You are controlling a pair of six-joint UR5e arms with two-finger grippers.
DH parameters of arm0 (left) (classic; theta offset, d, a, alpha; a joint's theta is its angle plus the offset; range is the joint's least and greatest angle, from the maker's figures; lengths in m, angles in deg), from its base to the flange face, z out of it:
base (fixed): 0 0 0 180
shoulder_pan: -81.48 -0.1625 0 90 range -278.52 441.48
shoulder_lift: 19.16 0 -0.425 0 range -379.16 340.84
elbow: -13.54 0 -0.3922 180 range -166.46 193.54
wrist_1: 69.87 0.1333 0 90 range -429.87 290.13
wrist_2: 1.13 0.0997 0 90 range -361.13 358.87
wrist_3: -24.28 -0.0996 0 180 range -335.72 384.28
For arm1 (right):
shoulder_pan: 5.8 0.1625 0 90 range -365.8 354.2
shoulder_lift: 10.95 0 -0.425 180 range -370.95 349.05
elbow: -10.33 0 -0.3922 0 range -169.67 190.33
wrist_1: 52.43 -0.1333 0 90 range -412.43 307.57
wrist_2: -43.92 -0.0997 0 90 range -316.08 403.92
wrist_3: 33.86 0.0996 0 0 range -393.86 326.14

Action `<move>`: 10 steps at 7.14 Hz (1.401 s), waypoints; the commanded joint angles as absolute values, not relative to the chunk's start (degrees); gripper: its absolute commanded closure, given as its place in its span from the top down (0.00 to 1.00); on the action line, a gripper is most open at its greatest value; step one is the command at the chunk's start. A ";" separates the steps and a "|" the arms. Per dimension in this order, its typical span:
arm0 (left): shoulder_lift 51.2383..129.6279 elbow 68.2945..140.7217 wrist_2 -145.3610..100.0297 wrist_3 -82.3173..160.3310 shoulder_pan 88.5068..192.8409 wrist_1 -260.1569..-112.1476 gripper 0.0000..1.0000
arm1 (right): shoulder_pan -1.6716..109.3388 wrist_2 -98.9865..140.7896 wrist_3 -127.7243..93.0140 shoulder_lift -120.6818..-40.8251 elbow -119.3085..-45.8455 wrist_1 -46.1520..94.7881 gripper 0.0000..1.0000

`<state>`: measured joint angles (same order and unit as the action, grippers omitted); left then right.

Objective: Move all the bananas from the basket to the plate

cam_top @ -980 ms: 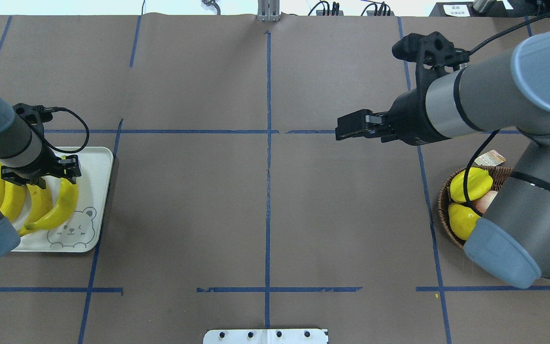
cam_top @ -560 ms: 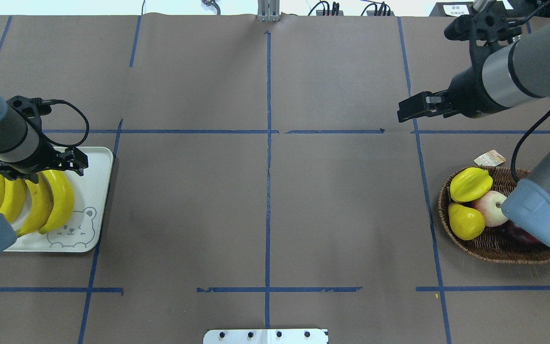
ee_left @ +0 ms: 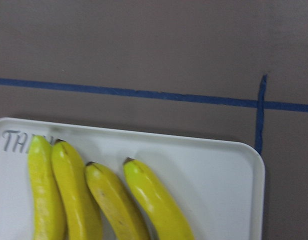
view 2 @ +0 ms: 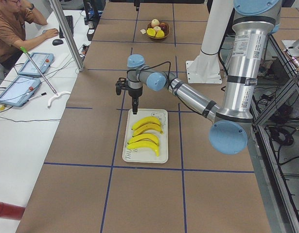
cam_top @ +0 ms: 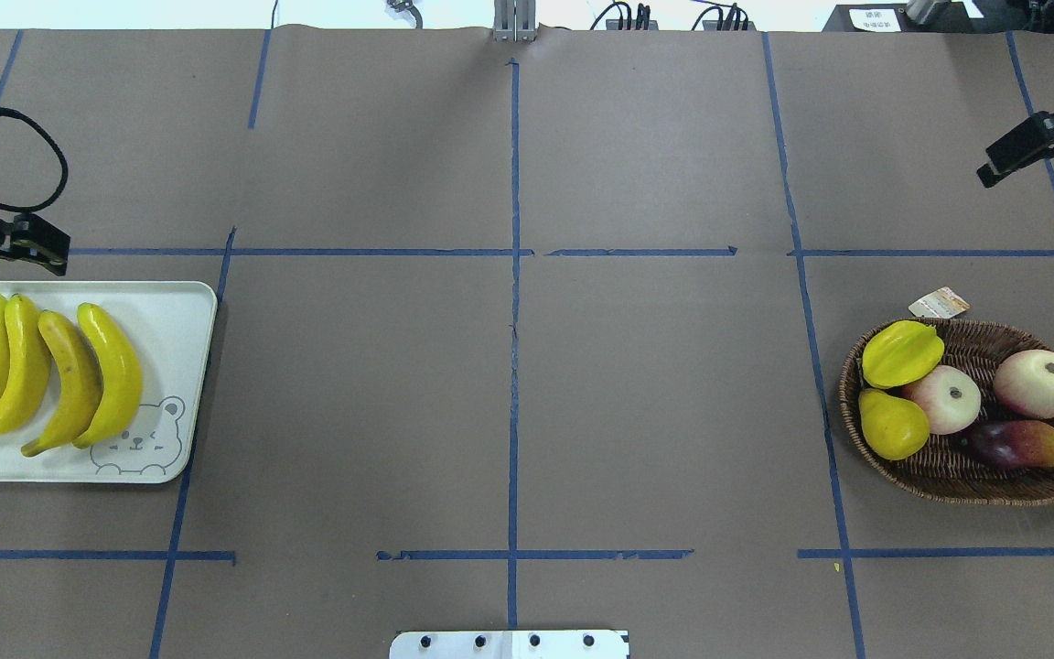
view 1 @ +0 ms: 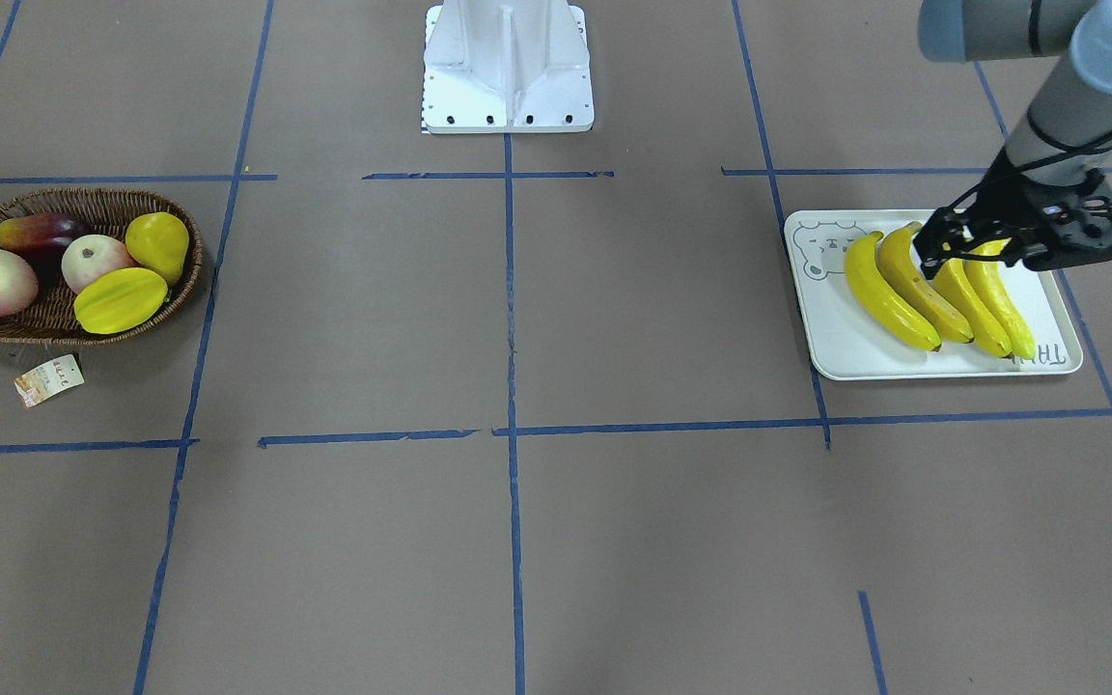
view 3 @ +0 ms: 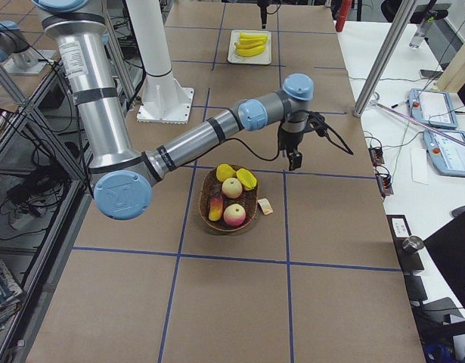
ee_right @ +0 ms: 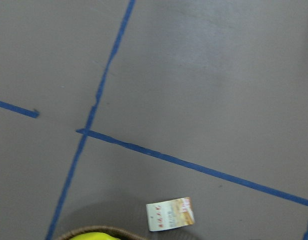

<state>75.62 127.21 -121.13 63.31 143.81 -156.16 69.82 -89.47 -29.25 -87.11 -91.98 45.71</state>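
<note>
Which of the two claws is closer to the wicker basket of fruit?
The right. The right gripper hangs above bare table beyond the basket, not touching it; the left gripper is at the table's other end, by the plate holding the bananas.

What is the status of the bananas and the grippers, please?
Left gripper open, empty, raised by plate. Right gripper empty, away from basket. Four bananas on plate, none in basket. Nothing in the way.
</note>
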 commanded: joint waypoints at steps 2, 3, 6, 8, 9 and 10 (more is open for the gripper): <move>70.93 117.93 -136.94 37.46 163.59 -155.04 1.00 | 82.52 -98.53 -52.44 -88.37 -74.69 44.87 1.00; 69.36 114.12 -138.23 27.89 169.31 -155.04 1.00 | 82.53 -98.11 -51.88 -89.07 -75.53 44.61 1.00; 64.80 107.59 -141.12 18.48 176.40 -155.82 1.00 | 82.62 -95.92 -51.52 -89.87 -73.27 44.60 1.00; 65.30 107.84 -141.23 19.26 176.31 -155.92 1.00 | 83.41 -96.26 -51.70 -91.54 -72.99 44.60 1.00; 65.91 108.54 -140.62 21.79 176.14 -155.83 1.00 | 83.67 -96.26 -51.26 -91.98 -72.90 44.60 1.00; 66.61 109.16 -140.27 23.90 175.61 -155.83 1.00 | 84.54 -96.35 -51.26 -92.85 -72.82 44.60 1.00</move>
